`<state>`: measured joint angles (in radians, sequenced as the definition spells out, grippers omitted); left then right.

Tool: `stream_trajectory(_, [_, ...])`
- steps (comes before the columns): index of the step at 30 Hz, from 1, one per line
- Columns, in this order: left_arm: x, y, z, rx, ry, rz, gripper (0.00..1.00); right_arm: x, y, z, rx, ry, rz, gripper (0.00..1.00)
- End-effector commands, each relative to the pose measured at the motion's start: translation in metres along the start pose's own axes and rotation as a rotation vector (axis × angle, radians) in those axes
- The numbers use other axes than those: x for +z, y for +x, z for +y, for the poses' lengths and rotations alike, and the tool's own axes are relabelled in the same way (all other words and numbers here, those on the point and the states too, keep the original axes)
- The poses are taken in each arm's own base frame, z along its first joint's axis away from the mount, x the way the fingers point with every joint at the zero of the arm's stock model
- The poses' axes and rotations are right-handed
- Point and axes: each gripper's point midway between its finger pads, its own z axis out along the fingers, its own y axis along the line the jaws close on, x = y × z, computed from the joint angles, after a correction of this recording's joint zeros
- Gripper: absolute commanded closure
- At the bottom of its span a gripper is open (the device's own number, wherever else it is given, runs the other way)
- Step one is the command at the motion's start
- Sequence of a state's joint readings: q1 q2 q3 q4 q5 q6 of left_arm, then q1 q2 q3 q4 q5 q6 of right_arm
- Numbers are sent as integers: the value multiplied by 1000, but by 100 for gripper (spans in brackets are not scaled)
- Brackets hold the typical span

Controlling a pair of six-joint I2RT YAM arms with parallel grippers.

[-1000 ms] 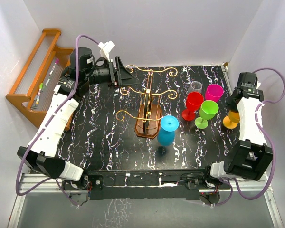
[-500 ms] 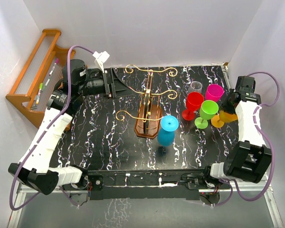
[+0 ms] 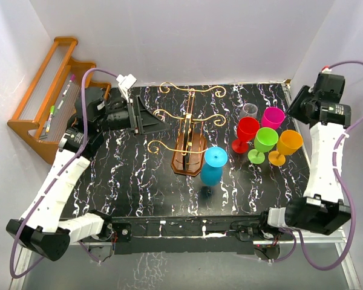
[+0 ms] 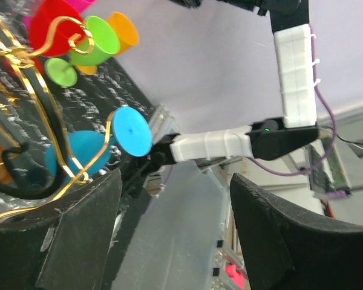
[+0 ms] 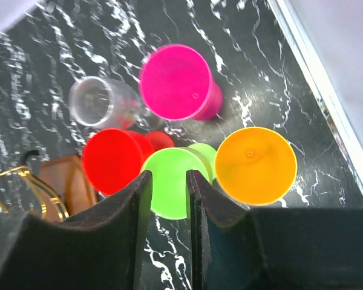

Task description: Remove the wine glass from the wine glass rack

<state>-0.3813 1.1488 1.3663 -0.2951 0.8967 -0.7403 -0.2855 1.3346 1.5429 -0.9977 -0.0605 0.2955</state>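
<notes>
blue wine glass [image 3: 215, 164] hangs bowl-down on wine glass rack [image 3: 189, 144]

in your overhead view, the rack stands upright near the middle of the black marbled table [image 3: 139, 175], an oval dark-brown wooden base under a central post, thin gold scrolled wire arms curling out left and right. at its near-right arm you'll find the glass upside down, round foot on top, stem caught in the wire, its shadow on the tabletop beneath.
</notes>
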Motion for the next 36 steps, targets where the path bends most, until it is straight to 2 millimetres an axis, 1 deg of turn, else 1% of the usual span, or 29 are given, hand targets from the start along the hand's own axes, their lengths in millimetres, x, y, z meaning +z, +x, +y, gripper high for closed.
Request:
stream_trajectory(1, [-13,13,-41,34,212,23,30,-67,-36,26,-22,-89,-148,68])
stream_trajectory(2, [-13,19,-43,24,244,33,30,-75,-41,30,-23,-105,-166,68])
stream_trajectory(3, [-13,20,-49,30,277,35,31,-81,-44,34,-22,-124,-179,68])
stream_trajectory(5, [-10,33,-52,18,306,69,33,-89,-50,43,-18,-174,-204,68])
stream_trajectory(7, [-6,50,-57,35,315,120,35,-92,-50,53,-6,-228,-210,68])
stream_trajectory(10, [0,80,-58,29,275,222,35,-95,-50,61,9,-271,-209,69])
stream_trajectory(13, [10,106,-49,19,219,303,36,-100,-54,67,18,-296,-228,70])
stream_trajectory(17, [34,140,-32,-40,128,400,39,-111,-58,71,26,-314,-261,71])
stream_trajectory(19, [45,151,-25,-77,100,432,42,-115,-60,71,26,-310,-274,71])
stream_trajectory(23, [64,162,-3,-210,27,423,45,-124,-64,68,25,-299,-309,72])
stream_trajectory(27, [73,157,10,-324,-39,348,45,-132,-70,68,27,-298,-347,72])
stream_trajectory(30, [78,152,14,-379,-76,301,46,-137,-74,69,36,-305,-378,72])
stream_trajectory(36, [89,149,13,-408,-121,246,48,-147,-82,72,46,-326,-437,73])
